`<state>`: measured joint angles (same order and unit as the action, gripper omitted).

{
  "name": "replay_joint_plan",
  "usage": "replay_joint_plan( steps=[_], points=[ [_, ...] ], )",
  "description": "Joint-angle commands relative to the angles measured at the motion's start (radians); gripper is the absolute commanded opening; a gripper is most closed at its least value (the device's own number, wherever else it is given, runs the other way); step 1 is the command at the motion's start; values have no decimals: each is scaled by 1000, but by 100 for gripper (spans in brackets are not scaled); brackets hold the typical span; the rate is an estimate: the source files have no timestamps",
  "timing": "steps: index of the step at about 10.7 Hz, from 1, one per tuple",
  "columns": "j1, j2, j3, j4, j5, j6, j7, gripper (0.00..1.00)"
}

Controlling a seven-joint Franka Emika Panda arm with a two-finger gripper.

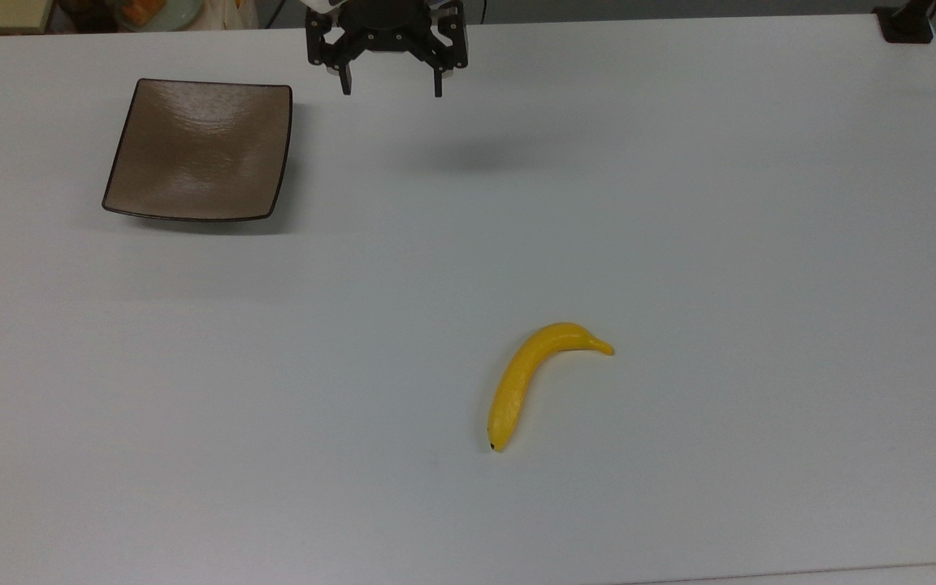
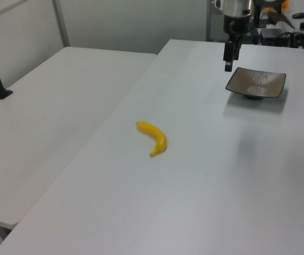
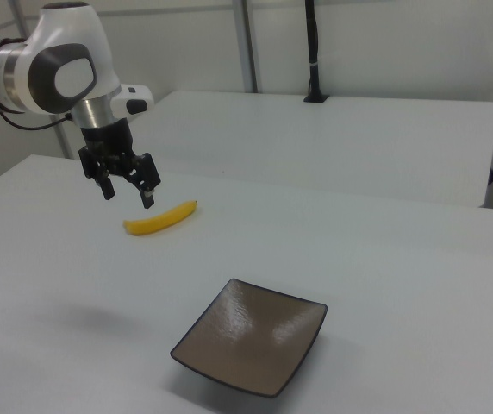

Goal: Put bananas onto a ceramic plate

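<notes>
White table point(image 1: 679, 203) fills the room, and the yellow banana point(image 1: 529, 378) lies flat on it, well apart from the square brown plate point(image 1: 200, 150). High above the table hangs the robot's gripper point(image 1: 391, 85), fingers spread wide and holding nothing, so I think the pick-up has not begun. At the top view's upper edge the arm is cut off

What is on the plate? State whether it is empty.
Empty: the ceramic plate shows bare brown glaze; the banana lies apart on the table.
</notes>
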<state>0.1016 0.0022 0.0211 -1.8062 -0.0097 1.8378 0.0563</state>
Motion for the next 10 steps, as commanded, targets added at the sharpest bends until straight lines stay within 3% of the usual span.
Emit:
replay_joint_plan(
  steps=[1,10],
  points=[
    [20,-19,-20,-27,11,11,-17,100],
    [20,-16,-18,-27,30,14,54,100]
  ],
)
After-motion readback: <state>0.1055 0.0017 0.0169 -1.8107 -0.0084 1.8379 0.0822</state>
